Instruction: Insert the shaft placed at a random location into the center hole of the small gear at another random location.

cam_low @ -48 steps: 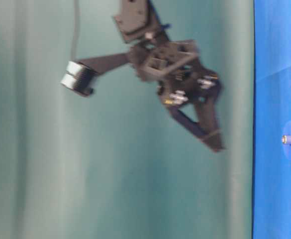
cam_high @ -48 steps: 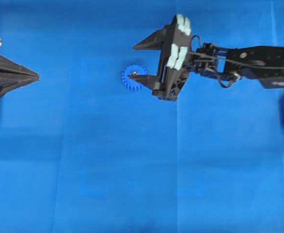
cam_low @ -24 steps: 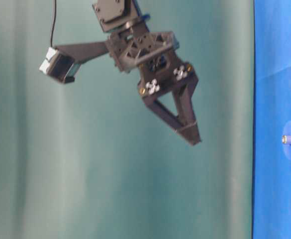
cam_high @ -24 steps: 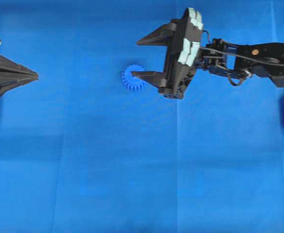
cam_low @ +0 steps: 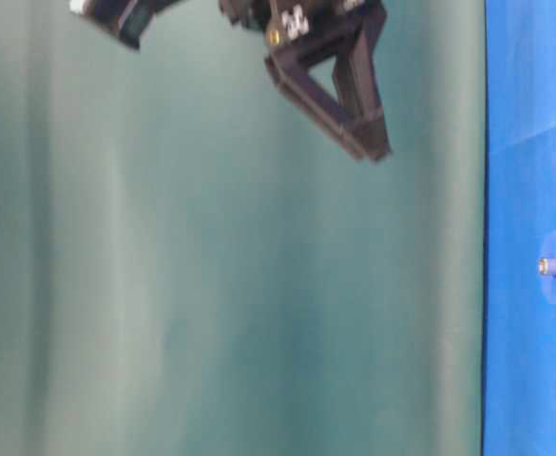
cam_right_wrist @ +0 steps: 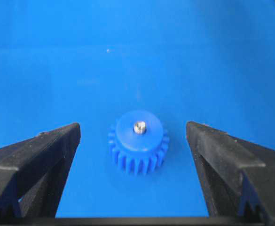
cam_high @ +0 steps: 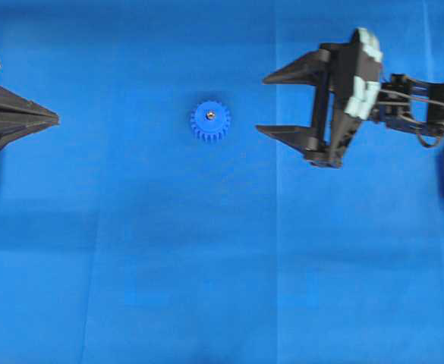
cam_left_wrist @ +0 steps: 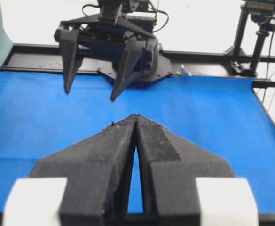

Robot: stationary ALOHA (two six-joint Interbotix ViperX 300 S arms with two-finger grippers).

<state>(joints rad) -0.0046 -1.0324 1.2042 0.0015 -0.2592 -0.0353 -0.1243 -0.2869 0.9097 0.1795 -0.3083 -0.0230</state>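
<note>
Step in hand: insertion looked done. The tiny silvery metal shaft (cam_right_wrist: 139, 126) stood upright in the center hole of the bright blue plastic small gear (cam_high: 210, 121), only its shiny round end showing above the raised hub. I judged this the clearing-away stage.
Gear's place: flat on the blue cloth (cam_high: 206, 265), upper middle of the overhead view; in my right wrist view it sat ahead, between the two fingers and apart from both.
Right gripper (cam_high: 261, 104): my black jaws stood wide apart with nothing between them, well to the right of the gear and above the cloth, high in the table-level view.
Left gripper (cam_high: 58, 119): my black pointed fingers met tip to tip, holding nothing, at the left edge, well away from the gear.
Next move, as I judged: nothing more to grasp; only keep the right arm clear of the gear so the pin was not knocked.
Seating: how deep the pin sat I could not tell; the hole itself was hidden by it.
Surroundings: green backdrop (cam_low: 211, 285) behind; black frame and stands (cam_left_wrist: 250, 42) beyond the cloth's far edge.
In the way: nothing lay between either gripper and the gear.
</note>
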